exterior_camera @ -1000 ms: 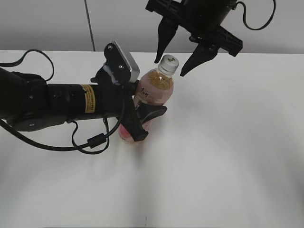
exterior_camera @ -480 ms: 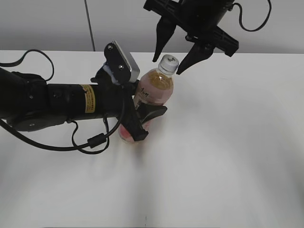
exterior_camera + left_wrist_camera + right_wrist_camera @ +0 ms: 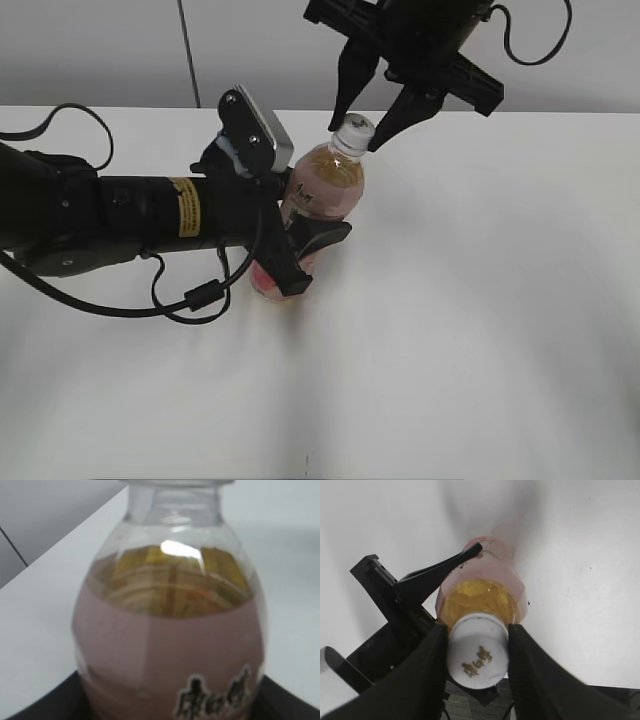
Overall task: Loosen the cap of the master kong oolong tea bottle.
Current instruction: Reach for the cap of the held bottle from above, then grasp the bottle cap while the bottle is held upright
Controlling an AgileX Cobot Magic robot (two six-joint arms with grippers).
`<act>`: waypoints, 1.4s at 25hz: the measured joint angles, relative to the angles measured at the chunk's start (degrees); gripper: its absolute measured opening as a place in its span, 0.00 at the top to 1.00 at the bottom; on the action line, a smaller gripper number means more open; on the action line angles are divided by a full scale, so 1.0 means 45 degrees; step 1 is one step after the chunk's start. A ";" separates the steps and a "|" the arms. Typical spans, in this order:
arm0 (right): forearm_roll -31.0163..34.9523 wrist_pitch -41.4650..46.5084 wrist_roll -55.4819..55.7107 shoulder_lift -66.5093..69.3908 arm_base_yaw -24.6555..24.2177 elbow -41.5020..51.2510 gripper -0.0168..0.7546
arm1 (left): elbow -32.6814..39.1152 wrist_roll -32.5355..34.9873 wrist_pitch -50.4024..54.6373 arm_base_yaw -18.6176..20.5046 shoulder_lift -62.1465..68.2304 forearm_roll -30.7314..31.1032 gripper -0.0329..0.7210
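The master kong oolong tea bottle (image 3: 325, 190) leans to the right over the white table (image 3: 480, 320), full of amber tea, with a pink label. My left gripper (image 3: 305, 255) is shut on its lower body from the left. In the left wrist view the bottle (image 3: 170, 645) fills the frame, with dark finger edges at the bottom corners. The white cap (image 3: 355, 130) is on top. My right gripper (image 3: 355, 135) comes from above with one finger on each side of the cap. In the right wrist view both fingers press the cap (image 3: 477, 652) and the bottle (image 3: 480, 592) shows behind it.
The left arm's black body (image 3: 110, 215) with its cable lies across the left half of the table. A grey wall (image 3: 250, 50) runs behind the table's far edge. Bare white tabletop lies to the right of and in front of the bottle.
My right gripper's fingers have closed in from a wide spread onto the two sides of the cap. The left gripper and the bottle have not moved.
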 joint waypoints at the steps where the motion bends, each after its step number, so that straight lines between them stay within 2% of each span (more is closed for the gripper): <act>1: 0.0000 0.0015 -0.0106 0.0000 0.0000 0.0000 0.62 | 0.0000 0.0000 0.0000 0.0000 0.0000 0.0000 0.43; 7: 0.0012 0.0148 -0.2249 0.0000 0.0000 0.0000 0.62 | 0.0000 0.0000 0.0000 0.0000 0.0000 0.0050 0.43; 12: 0.0012 0.0137 -0.6292 0.0000 0.0000 0.0000 0.62 | 0.0000 0.0000 0.0000 0.0000 0.0000 0.0063 0.43; 20: 0.0090 0.0044 -1.6318 0.0000 0.0000 0.0000 0.62 | 0.0000 0.0000 0.0024 0.0000 0.0000 0.0100 0.43; 31: 0.0369 -0.0122 -2.8548 0.0000 0.0000 0.0000 0.62 | 0.0000 0.0011 0.0092 0.0025 0.0000 0.0051 0.43; 35: 0.0492 -0.0227 -3.4024 0.0000 0.0000 0.0012 0.62 | 0.0000 0.0011 0.0096 0.0046 -0.0009 0.0008 0.43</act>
